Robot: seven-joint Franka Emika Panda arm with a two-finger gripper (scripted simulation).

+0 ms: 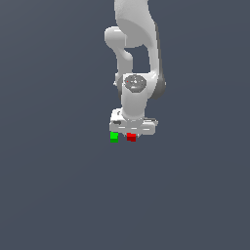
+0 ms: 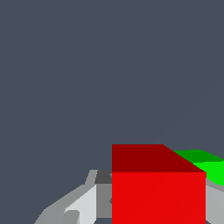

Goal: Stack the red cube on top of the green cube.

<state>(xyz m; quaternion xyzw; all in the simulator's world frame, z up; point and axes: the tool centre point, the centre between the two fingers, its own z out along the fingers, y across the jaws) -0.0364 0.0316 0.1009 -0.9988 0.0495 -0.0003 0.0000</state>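
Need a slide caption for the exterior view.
Panda arm's tool lowered over the red cube, with the green cube beside it on the exterior view's left.

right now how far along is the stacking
Not stacked yet: in the exterior view the red cube sits beside the green cube, level with it and apart. In hand: the gripper is low over the red cube, which is low in the wrist view; whether it is clamped is unclear. Left: lift and place it on green.

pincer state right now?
Pincer: around the small bright red cube; whether it is clamped cannot be told.
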